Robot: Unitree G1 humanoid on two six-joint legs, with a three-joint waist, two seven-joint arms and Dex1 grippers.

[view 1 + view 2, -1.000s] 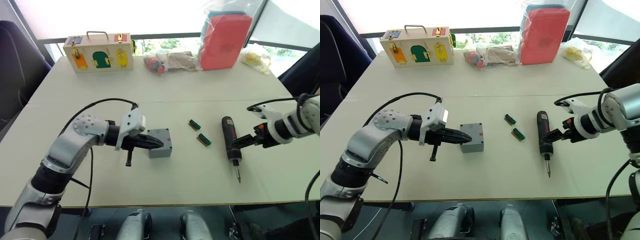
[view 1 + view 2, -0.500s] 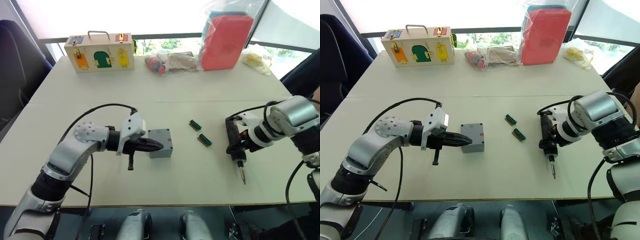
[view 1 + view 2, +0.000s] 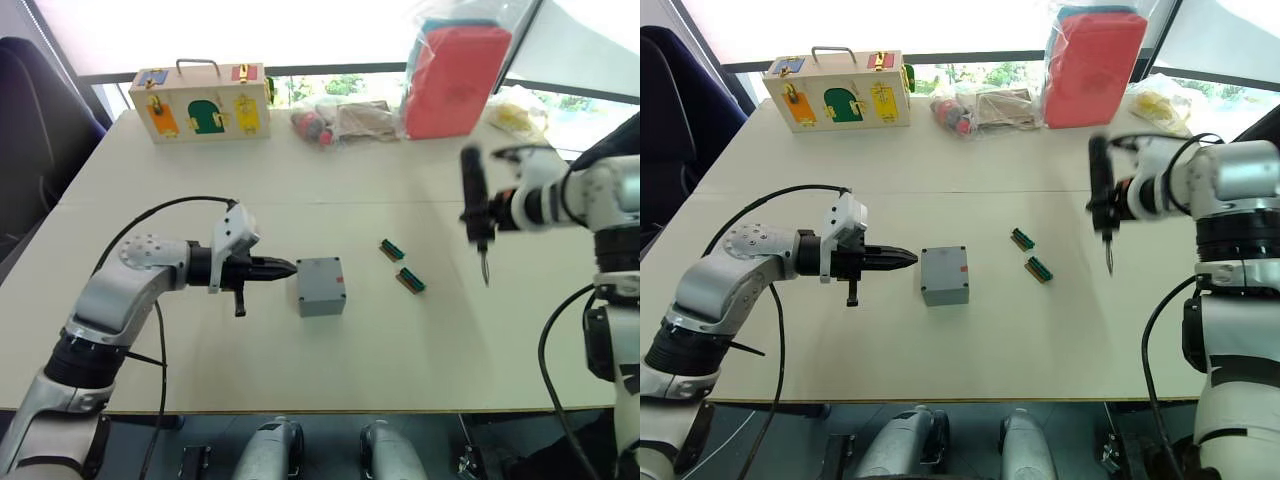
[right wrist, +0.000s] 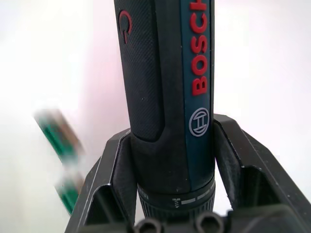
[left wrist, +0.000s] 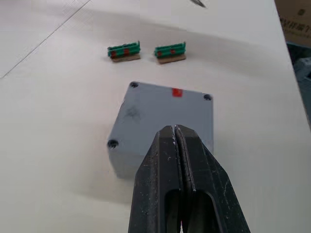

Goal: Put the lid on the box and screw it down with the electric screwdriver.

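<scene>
The small grey box (image 3: 321, 292) stands near the table's middle with the lid (image 5: 160, 107) lying flat on top, red mark and corner holes showing. My left gripper (image 3: 278, 267) is shut and empty; its tips (image 5: 175, 130) sit just left of the box, a small gap away. My right gripper (image 3: 492, 208) is shut on the electric screwdriver (image 3: 472, 200), a black tool with red lettering (image 4: 170, 97). It hangs in the air well to the right of the box, roughly upright, with its bit (image 3: 484, 270) pointing down.
Two green-and-brown strips (image 3: 390, 249) (image 3: 409, 281) lie between the box and the screwdriver. Along the far edge stand a wooden box with coloured latches (image 3: 198, 103), plastic bags of small items (image 3: 335, 122) and a red case in plastic (image 3: 450, 80).
My right gripper has closed on the screwdriver and lifted it off the table, swinging it up to hang bit-down. My left gripper has drawn back to the left, off the box.
</scene>
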